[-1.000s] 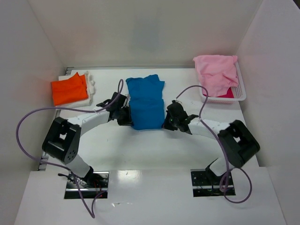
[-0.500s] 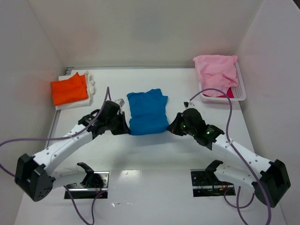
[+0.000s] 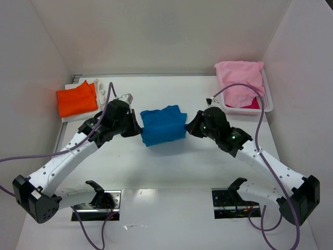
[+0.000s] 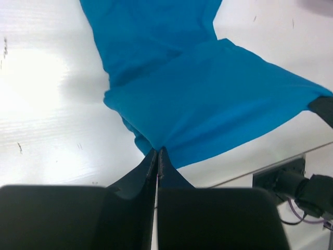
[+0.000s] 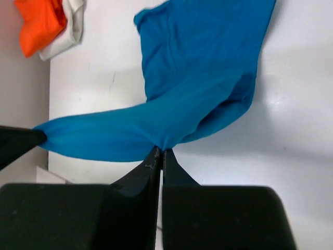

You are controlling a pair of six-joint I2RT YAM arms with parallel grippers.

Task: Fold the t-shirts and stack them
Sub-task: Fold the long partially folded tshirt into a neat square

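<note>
1. The blue shirt (image 3: 163, 125) is the biggest piece, at the centre of the overhead frame. Its far part lies on the table (image 3: 171, 166). Its near edge is raised and pulled taut between the two arms, casting a shadow below. I'd say a fold is to come: the near edge is being lifted. The next move calls for both corners to travel level towards the top of the frame, settle onto the flat part, and only then be let go. If they travel unevenly, the fold will likely skew.
2. The pink shirt (image 3: 239, 80) sits crumpled at upper right, heaped over the basket (image 3: 268, 104), not yet folded. A darker pink scrap shows beneath it; I can't tell what that is.
3. The orange shirt (image 3: 76, 99) lies folded at upper left on a white cloth (image 3: 100, 92), well apart from the blue one.
4. The left gripper (image 4: 157, 152) is pinched tight on the blue shirt's left corner, fingers pressed together with cloth bunched between them.
5. The right gripper (image 5: 158, 151) is clamped the same way on the opposite corner.
6. Count: three shirts, one of each colour; one basket; two grippers.
</note>
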